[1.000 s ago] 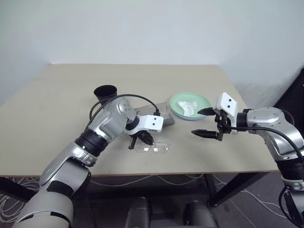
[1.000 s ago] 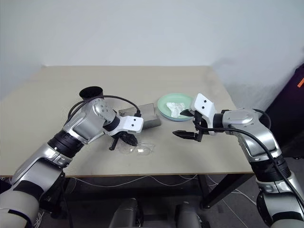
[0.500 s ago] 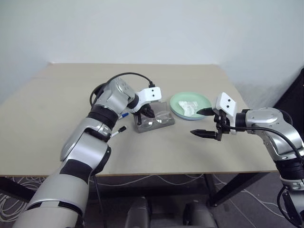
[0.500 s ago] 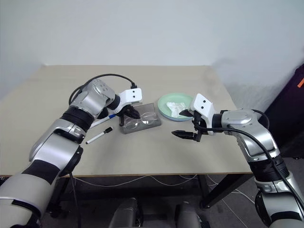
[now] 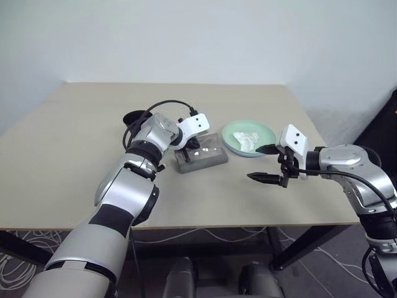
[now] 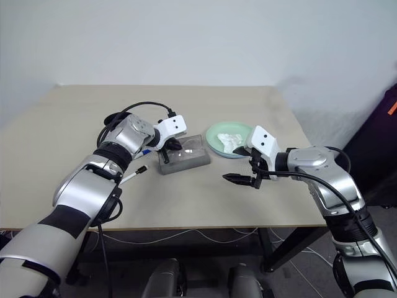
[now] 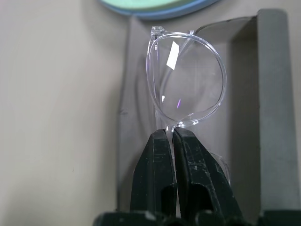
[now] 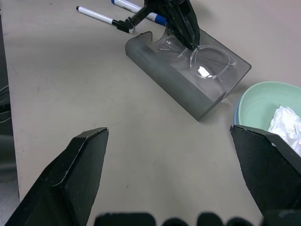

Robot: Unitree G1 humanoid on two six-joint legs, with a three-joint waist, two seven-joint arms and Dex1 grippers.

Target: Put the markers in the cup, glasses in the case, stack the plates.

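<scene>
My left gripper (image 7: 169, 134) is shut on the bridge of the clear glasses (image 7: 186, 87). The glasses rest inside the open grey case (image 5: 203, 160) at mid-table. Behind my left arm stands the black cup (image 5: 133, 118), partly hidden. Two markers lie on the table beside the case: the blue-capped one (image 8: 137, 9) and the black-capped one (image 6: 133, 176). The mint green plate (image 5: 232, 133) sits right of the case, and a light blue plate's edge (image 8: 236, 113) shows under its rim. My right gripper (image 5: 254, 163) hovers open in front of the plates, holding nothing.
A crumpled white tissue (image 5: 249, 139) lies in the green plate. The beige table (image 5: 74, 161) has bare room to the left and along the front. Its right edge runs close behind my right arm.
My left gripper carried the glasses from the table in front of the case up into it. The arm's shift uncovered the two markers. The right gripper stayed put.
</scene>
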